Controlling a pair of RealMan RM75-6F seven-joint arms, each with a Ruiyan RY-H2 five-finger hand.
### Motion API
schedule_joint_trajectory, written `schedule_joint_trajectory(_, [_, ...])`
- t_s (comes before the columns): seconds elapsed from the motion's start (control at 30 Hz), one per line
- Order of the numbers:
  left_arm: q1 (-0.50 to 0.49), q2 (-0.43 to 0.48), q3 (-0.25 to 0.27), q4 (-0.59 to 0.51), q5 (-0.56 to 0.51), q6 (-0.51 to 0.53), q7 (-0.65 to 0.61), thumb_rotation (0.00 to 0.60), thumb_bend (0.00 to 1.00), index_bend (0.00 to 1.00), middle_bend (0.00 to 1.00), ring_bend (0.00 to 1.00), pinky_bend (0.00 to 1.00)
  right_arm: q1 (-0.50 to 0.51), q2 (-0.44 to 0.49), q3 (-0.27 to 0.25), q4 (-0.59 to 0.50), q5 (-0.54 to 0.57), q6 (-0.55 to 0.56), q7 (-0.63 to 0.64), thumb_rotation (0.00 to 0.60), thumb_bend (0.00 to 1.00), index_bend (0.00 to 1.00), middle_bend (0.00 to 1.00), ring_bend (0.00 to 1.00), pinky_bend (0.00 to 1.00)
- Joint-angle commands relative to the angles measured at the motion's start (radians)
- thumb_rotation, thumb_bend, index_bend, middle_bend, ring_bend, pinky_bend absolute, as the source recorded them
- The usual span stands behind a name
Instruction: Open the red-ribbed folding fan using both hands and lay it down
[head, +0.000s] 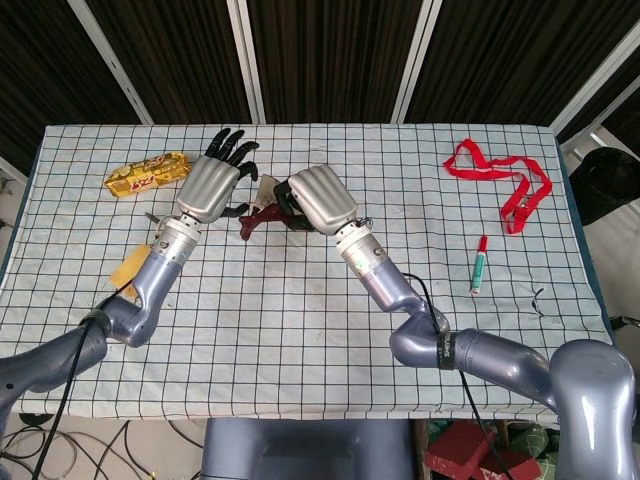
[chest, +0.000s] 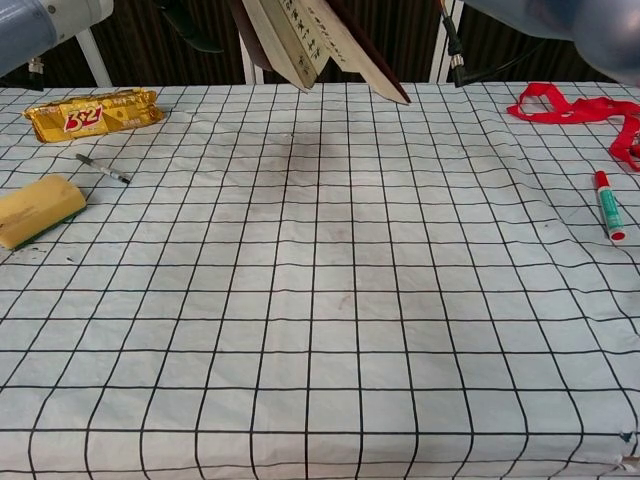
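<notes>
The folding fan (head: 262, 208) has dark red ribs and a cream leaf. My right hand (head: 318, 198) grips it above the middle of the table. The chest view shows the fan (chest: 320, 40) partly spread, hanging at the top edge well off the cloth. My left hand (head: 212, 182) is beside the fan's left edge with its fingers spread and nothing in it. I cannot tell whether it touches the fan. In the chest view the left forearm (chest: 45, 20) shows, at the top left.
A gold snack packet (head: 145, 174) lies at the back left. A yellow sponge (chest: 38, 208) and a black pen (chest: 103, 168) lie at the left. A red ribbon (head: 495, 176) and a red-capped marker (head: 479, 264) lie at the right.
</notes>
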Motion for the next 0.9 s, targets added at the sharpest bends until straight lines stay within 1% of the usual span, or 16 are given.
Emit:
schedule_joint_trajectory(0.03, [-0.015,-0.015,-0.002,0.012,-0.005,-0.004,0.006,0.6,0.17,0.47,0.16,0.0,0.0,0.0,0.002,-0.003,-0.005,0.001,0.0,-0.002,0.6,0.48,0.9,1.0,1.0,0.93])
schedule_joint_trajectory(0.17, [-0.032,-0.039,-0.003,0.021,-0.012,-0.004,0.01,0.6,0.18,0.48,0.17,0.0,0.0,0.002,0.003,-0.005,-0.012,-0.001,0.003,-0.004,0.6,0.49,0.9,1.0,1.0,0.93])
schedule_joint_trajectory(0.33, [-0.047,-0.064,0.001,0.024,-0.016,-0.004,0.016,0.6,0.21,0.52,0.17,0.0,0.0,0.003,0.0,-0.002,-0.019,0.009,0.004,-0.003,0.6,0.48,0.9,1.0,1.0,0.93])
schedule_joint_trajectory(0.6, [-0.047,-0.084,0.007,0.035,-0.023,0.017,0.012,0.6,0.35,0.61,0.21,0.01,0.02,0.001,0.004,-0.002,-0.026,0.022,0.006,-0.008,0.6,0.48,0.9,1.0,1.0,0.93])
schedule_joint_trajectory(0.9, [-0.03,-0.066,0.013,0.035,-0.02,0.045,-0.006,0.6,0.36,0.65,0.23,0.01,0.03,-0.008,0.015,-0.012,-0.025,0.021,0.012,-0.016,0.6,0.49,0.91,1.0,1.0,0.93])
